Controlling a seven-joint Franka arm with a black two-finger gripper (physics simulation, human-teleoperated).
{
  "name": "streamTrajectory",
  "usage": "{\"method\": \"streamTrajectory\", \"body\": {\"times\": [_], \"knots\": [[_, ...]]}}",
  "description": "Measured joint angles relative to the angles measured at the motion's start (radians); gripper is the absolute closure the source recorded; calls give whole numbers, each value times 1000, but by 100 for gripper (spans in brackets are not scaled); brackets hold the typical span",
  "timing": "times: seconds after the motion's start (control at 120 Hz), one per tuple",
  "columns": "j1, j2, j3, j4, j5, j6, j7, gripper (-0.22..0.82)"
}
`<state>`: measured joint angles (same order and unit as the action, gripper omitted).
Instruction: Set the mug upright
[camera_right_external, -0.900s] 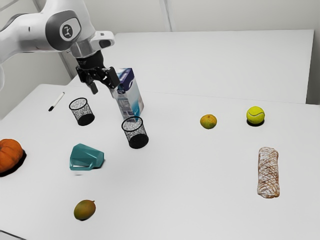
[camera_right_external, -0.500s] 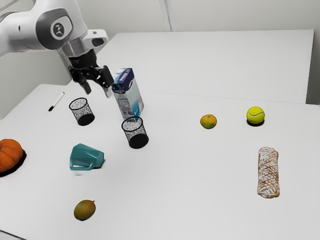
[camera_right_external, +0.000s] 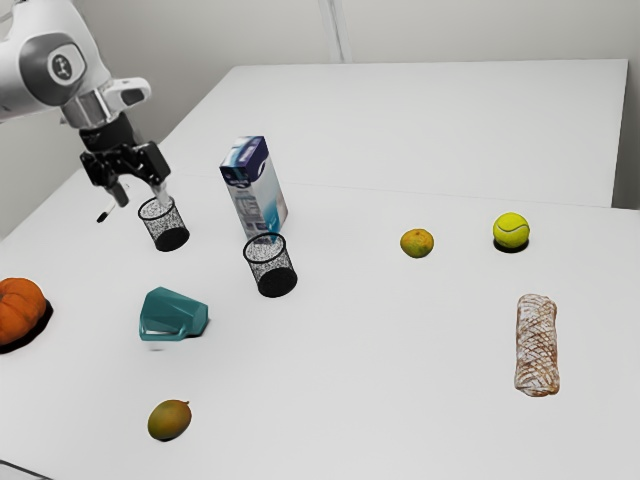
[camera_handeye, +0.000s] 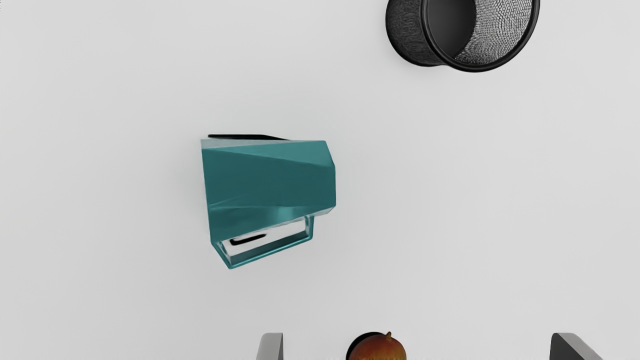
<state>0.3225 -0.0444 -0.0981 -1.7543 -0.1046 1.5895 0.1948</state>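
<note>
teal faceted mug (camera_right_external: 172, 315) on its side on white counter (camera_right_external: 350, 400), handle (camera_handeye: 270, 250) twd oval green-brown mango (camera_right_external: 169, 421); hand (camera_right_external: 142, 197) up above counter, wide open, w/ nothing in it.

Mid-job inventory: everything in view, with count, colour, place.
Mug: one, teal, on its side, behind the mango
Mesh cups: two, black, upright beyond the mug
Carton: one, blue and white, behind one cup
Marker: one, black and white, exterior view's left
Pumpkin: one, orange, exterior view's left edge
Mango: one, green-brown, exterior view's lower left
Mandarin: one, orange-green, exterior view's centre-right
Tennis ball: one, yellow, behind the roll
Pastry roll: one, brown and white, exterior view's right
Table: one, white, beneath everything
Arm: one, white and grey, exterior view's upper left
Gripper: one, black, raised, jaws open
</note>
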Motion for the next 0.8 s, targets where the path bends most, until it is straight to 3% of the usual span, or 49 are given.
{"method": "streamTrajectory", "body": {"times": [0.8], "knots": [[206, 84, -4, -191, -130, 153, 233, 3]]}}
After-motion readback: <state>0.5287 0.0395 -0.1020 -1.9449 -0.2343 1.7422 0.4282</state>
